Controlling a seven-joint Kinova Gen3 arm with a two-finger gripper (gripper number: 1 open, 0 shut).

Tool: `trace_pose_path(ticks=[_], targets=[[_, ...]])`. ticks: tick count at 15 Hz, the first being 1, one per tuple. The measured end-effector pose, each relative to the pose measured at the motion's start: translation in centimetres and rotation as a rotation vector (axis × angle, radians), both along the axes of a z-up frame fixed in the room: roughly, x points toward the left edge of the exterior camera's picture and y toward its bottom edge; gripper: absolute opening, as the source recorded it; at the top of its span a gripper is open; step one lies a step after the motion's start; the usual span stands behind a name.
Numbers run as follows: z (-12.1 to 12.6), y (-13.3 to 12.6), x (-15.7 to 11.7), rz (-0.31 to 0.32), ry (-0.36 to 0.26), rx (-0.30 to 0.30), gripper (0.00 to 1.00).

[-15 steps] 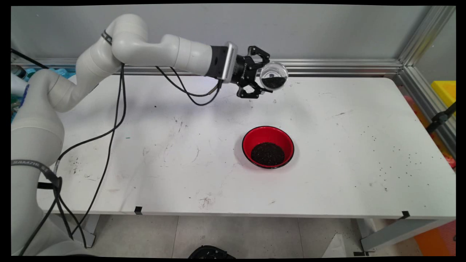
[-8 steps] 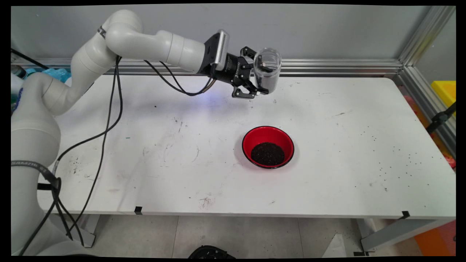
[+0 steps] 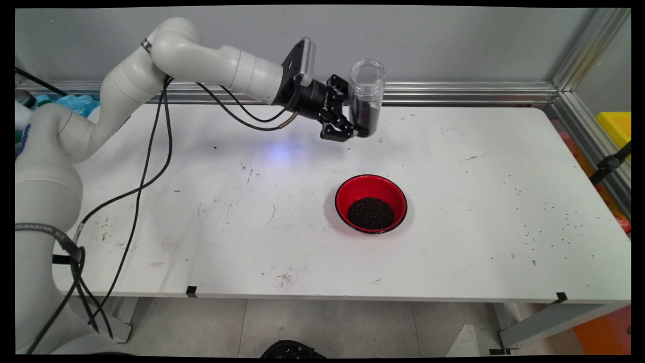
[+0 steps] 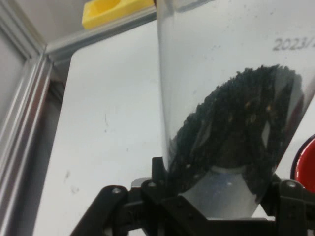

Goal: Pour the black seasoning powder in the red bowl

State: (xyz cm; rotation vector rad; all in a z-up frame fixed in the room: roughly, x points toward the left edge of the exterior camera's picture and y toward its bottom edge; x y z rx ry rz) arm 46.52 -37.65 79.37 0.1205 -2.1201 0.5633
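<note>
a white table (image 3: 453,242) is seen from above its near side, with a grey wall behind it. a clear plastic jar (image 3: 366,98) is gripped near its lower part by the black two-finger gripper (image 3: 354,122), whose fingers are closed against the jar's sides. the jar is held nearly upright in the air, its open mouth at the top, and it is partly filled with dark granules (image 3: 364,115) that sit in its lower half. in the hand view, the granules (image 4: 236,132) are heaped on a slant inside the jar (image 4: 231,98), and part of a printed date is seen on the jar's wall. a red bowl (image 3: 371,203) with a black rim is seen on the table, nearer the camera than the jar and well apart from it. a mound of the same dark granules (image 3: 370,213) lies in the bowl. small dark specks (image 3: 549,227) are scattered on the table to the right of the bowl. a yellow bin (image 3: 616,126) is seen beyond the table's right edge, far to the right of the bowl.
</note>
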Motion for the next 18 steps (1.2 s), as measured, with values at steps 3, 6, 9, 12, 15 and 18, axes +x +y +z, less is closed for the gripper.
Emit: trace_pose_path(ticks=[3, 6, 9, 12, 15, 18], targets=[[-1.0, -0.6, 0.0, 0.07, 0.035, 0.077, 0.0], [-2.2, -0.9, -0.2, 0.121, 0.065, 0.145, 0.0], [-3.5, -1.1, -0.4, 0.184, 0.093, 0.209, 0.0], [-4.6, -1.1, -0.5, 0.218, 0.11, 0.253, 0.0], [-5.6, -1.0, -0.6, 0.23, 0.127, 0.283, 0.0], [-6.5, -0.9, -0.6, 0.235, 0.144, 0.3, 0.0]])
